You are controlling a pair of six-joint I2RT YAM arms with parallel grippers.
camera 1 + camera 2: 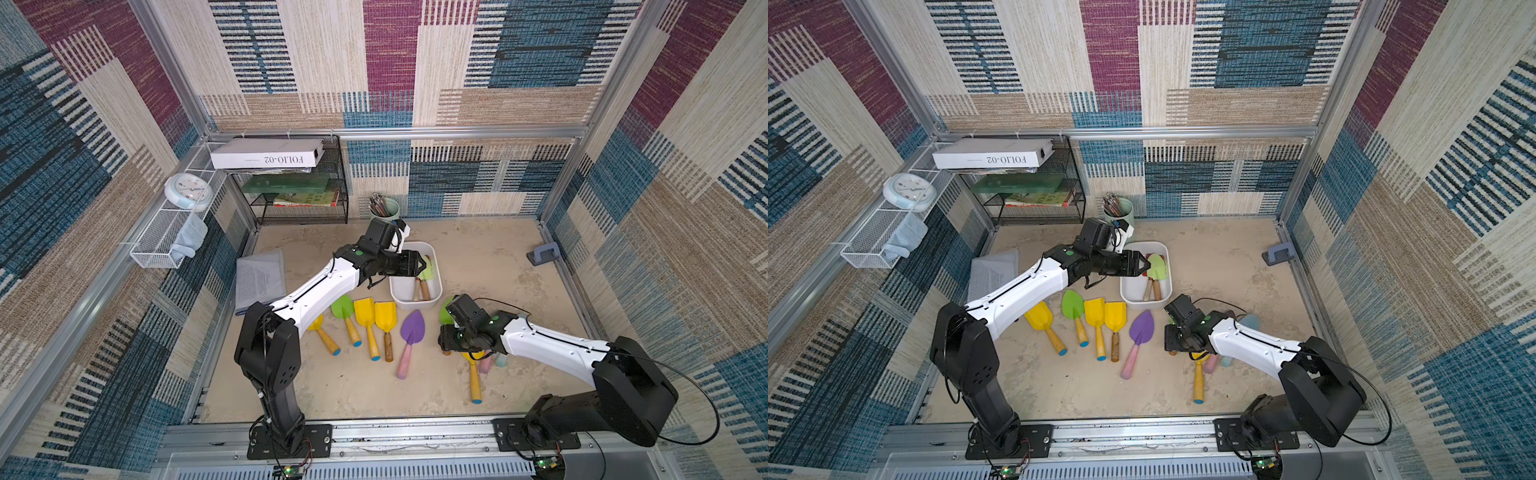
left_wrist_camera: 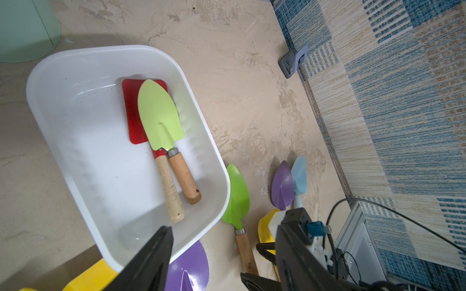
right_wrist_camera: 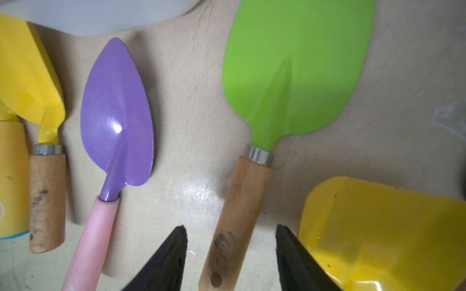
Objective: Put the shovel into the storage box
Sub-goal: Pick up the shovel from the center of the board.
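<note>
**Work cell seen from above, containers first, largest to smallest.** The sandy table (image 1: pixel 478 270) carries everything.

- **Black mesh shelf** (image 1: pixel 341 195), far left corner: a white box lettered FOLIO-02 (image 1: pixel 266 153) lies on top. A green board (image 1: pixel 286 183) and some books (image 1: pixel 305 199) sit on the tiers below.
- **White wire basket** (image 1: pixel 151 253), along the left wall: it holds a round clock (image 1: pixel 189 192) and a pale blue cloth (image 1: pixel 190 239).
- **Storage box** (image 1: pixel 1133 293), a white tub near the table's middle: it holds two shovels, blades toward the back wall. A red square-bladed shovel (image 2: pixel 129 113) lies underneath and a light green pointed shovel (image 2: pixel 158 113) partly overlaps it. Their wooden handles touch.
- **Mint-green cup** (image 1: pixel 393 212), just behind the box: it holds a bunch of pencils (image 1: pixel 377 203).

**My arms.**

- My left gripper (image 1: pixel 1143 264) hovers over the box with its jaws apart and nothing between them.
- My right gripper (image 3: pixel 230 226) is low over the table near the box's front right corner, also with its jaws apart. They straddle the wooden handle of a bright green shovel (image 3: pixel 297 63), with a gap showing on each side.

**Loose shovels.** The bright green shovel lies flat on the table outside the box, blade toward it. A row of five shovels (image 1: pixel 1094 311) lies in front of the box: yellow, green, yellow, yellow, purple. Others under my right arm are partly hidden.
</note>
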